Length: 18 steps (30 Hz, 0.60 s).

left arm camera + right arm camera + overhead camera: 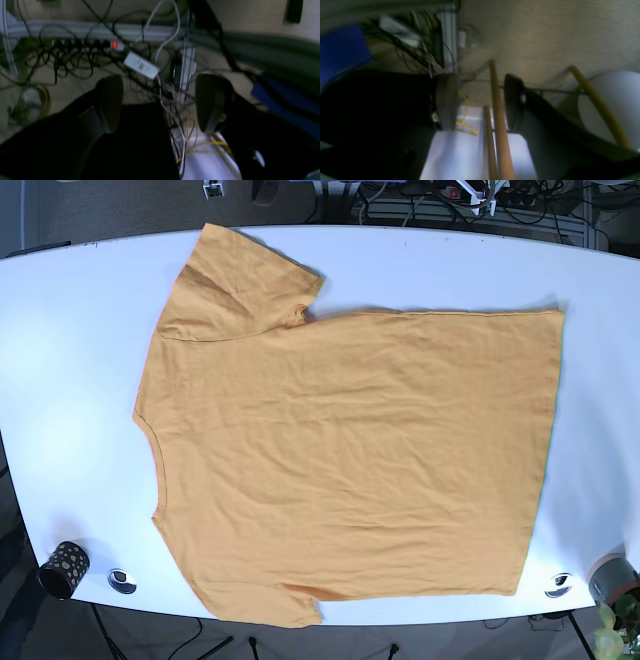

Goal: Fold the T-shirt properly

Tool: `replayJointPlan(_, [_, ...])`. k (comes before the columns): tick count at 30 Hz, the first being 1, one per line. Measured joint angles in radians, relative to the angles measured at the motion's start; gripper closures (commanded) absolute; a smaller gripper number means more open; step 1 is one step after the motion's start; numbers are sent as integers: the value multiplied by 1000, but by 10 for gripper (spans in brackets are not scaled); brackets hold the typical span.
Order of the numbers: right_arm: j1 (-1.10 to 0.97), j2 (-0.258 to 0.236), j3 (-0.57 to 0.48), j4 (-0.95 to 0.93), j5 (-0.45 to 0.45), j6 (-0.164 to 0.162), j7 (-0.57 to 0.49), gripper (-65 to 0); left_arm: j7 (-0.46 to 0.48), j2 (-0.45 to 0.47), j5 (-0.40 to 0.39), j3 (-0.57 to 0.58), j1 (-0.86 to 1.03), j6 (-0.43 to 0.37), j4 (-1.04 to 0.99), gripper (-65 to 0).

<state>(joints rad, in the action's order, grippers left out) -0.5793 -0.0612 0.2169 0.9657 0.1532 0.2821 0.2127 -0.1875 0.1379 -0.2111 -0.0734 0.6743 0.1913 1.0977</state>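
Orange T-shirt (350,460) spread flat across the white desk (70,380), collar toward the base view's left, left pincer (160,102) jaws apart over tangled floor cables (75,52), right pincer (480,102) jaws apart beside wooden chair legs (498,120)

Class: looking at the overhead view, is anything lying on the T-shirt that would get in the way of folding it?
No. The T-shirt lies flat and bare on the table. The cup sits near the table's edge, apart from the shirt.
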Motion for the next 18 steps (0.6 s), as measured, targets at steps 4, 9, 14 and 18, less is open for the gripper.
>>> replayJointPlan(4, [-50, 0, 0, 70, -2, 0, -2, -284, 0, 1, 0, -5, 41, 0, 28, -415])
replayJointPlan(9, [-117, 3, -1, 166, -9, 6, -11, -284, 3, -1, -3, -43, 140, 3, 160, -415])
replayJointPlan(14, [-222, -5, -6, 268, -118, 7, -1, -284, 0, -13, -1, -73, 237, 1, 294, -415])
replayJointPlan(18, [-314, -29, -18, 365, -163, 8, -2, -284, 3, -13, -3, -81, 331, 2, 406, -415])
